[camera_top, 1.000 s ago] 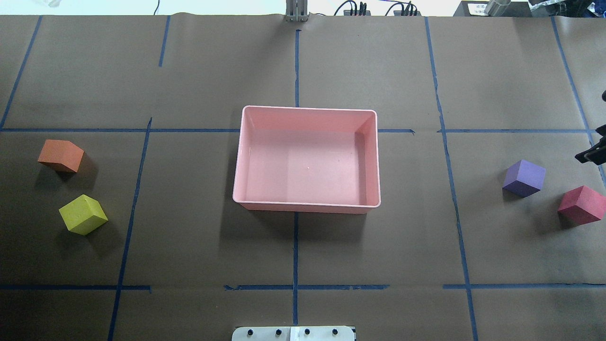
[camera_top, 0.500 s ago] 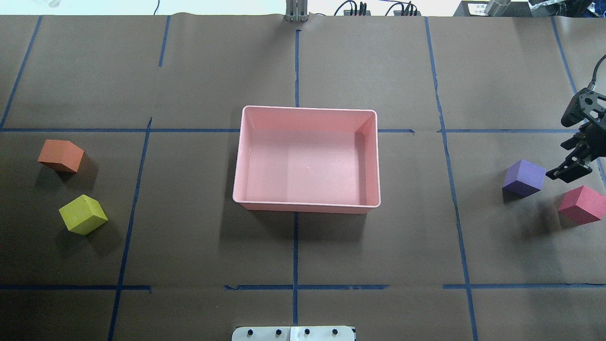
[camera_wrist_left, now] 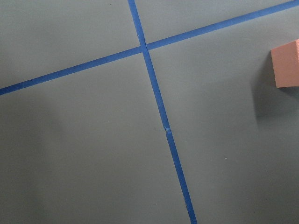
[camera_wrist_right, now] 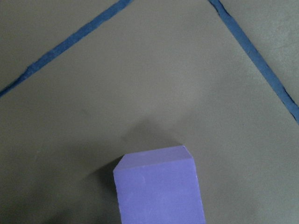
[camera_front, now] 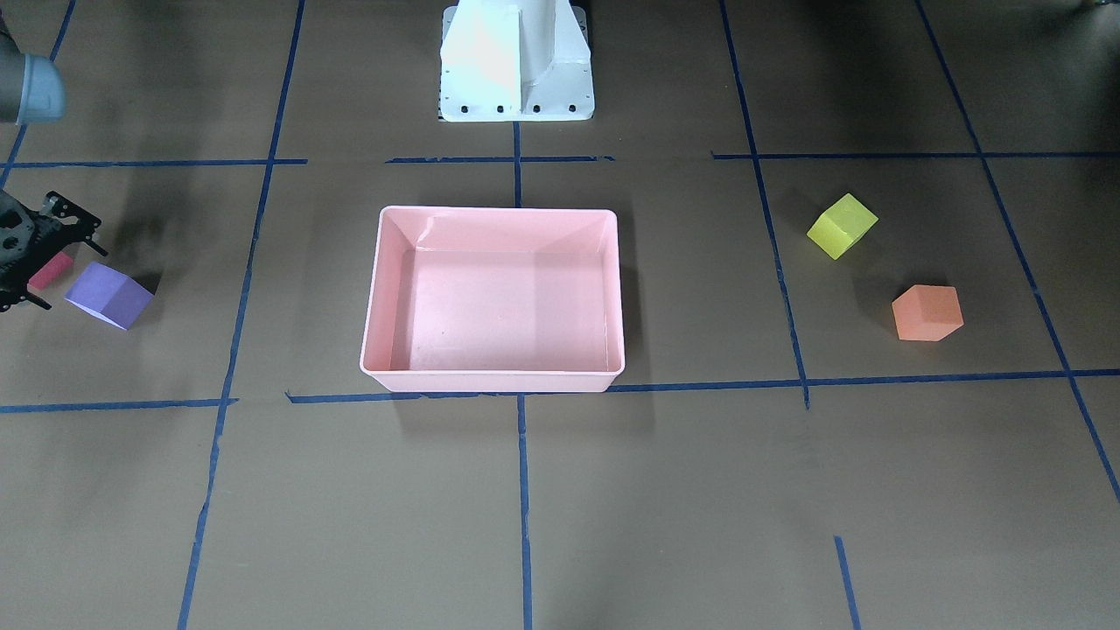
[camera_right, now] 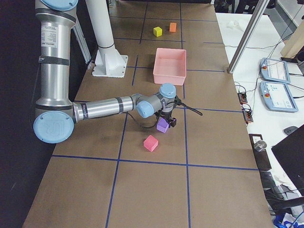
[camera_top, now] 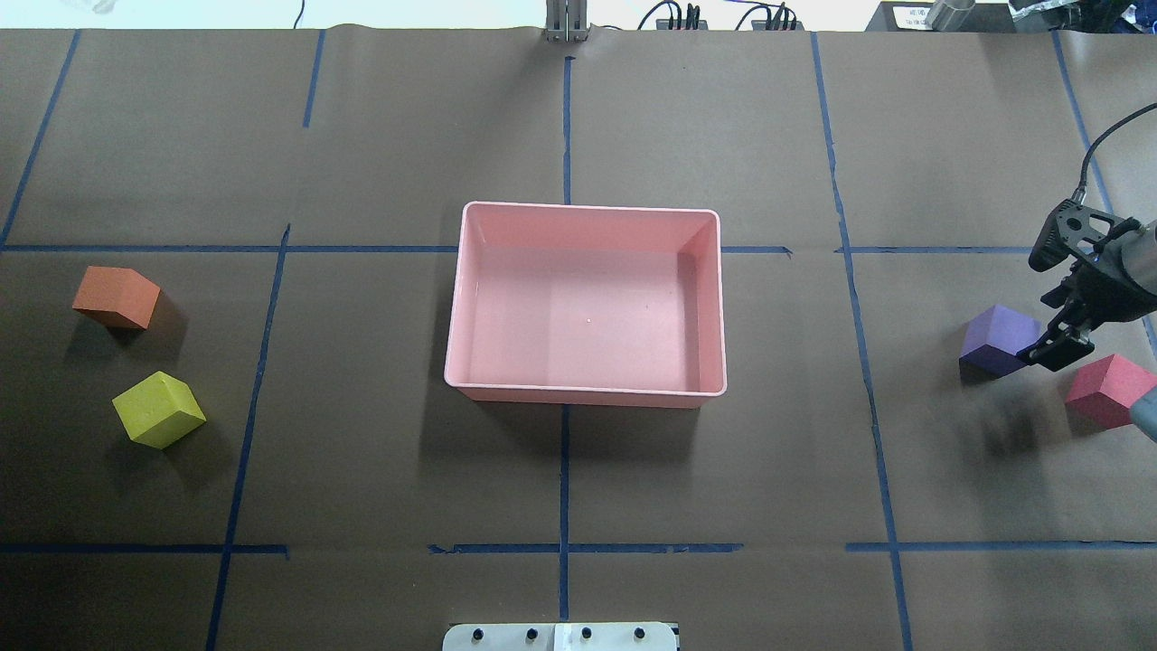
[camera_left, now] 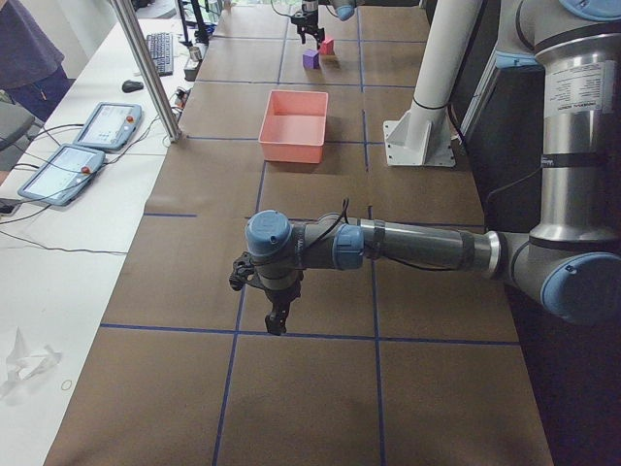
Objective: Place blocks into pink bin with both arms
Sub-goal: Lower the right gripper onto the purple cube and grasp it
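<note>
- Writing first: the only print I can spot is a white label (camera_right: 51,45) on the right arm's (camera_right: 102,107) upright section, with a matching one on the left arm (camera_left: 427,248). Both are way too small to read.
- The right arm runs low and roughly level out over the desk near its right edge, with the wrist bent so the right gripper (camera_top: 1053,345) points down.
- That gripper sits just beside the purple block (camera_top: 994,339), between it and the red block (camera_top: 1107,391). I can't tell whether it touches the purple one.
- In the front-facing view its jaws look spread apart, with nothing between them.
- The right wrist camera looks straight down on the purple block, which fills the bottom middle of its frame.
- The left arm is stretched out long and low over the desk's left part, forearm about level, with the left gripper (camera_left: 276,320) pointing down over a blue tape (camera_left: 233,345) crossing. It only shows in the side view, so I can't tell if it's open or closed.
- The left wrist camera catches a corner of the orange block (camera_wrist_left: 286,65) at its right side.
- The pink bin (camera_top: 578,395) is in the middle of the desk with no blocks in it.
- The orange block and yellow block (camera_top: 158,410) sit near the left edge, a little apart from each other. Purple and red are near the right edge.
</note>
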